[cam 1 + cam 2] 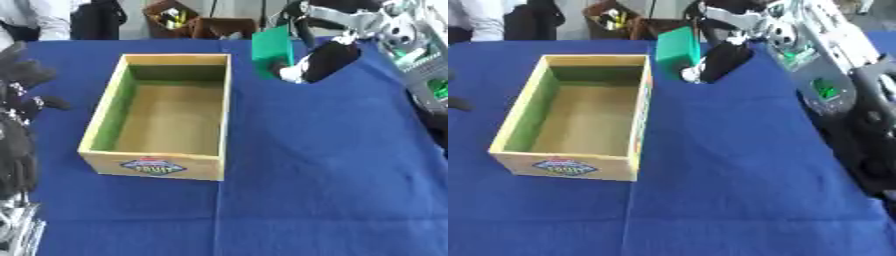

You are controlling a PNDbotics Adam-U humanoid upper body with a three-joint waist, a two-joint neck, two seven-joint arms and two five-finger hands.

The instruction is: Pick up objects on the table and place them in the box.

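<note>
Blue cloth (pixel 332 165) covers the bench, and a wooden box (pixel 217 120) with a green inner wall and a fruit label is set on it, nothing being seen inside. Just beyond the box's far right corner, a green block (pixel 273 47) is seen against the right robot hand (pixel 325 60), which is reached in from the upper right; its dark fingers appear to be curled onto the block's side, though the contact is hard to make out. The block is lifted off the cloth. The left robot hand (pixel 19 75) is shown at the left edge, idle, its fingers loosely spread. A slip is judged the main risk: if the block is held only along one face, it could be tipped out during the carry and dropped on the cloth short of the box. The near wall could also be clipped if the block is carried too low. Something white below the right robot hand cannot be identified, and clutter beyond the bench is indistinct.
</note>
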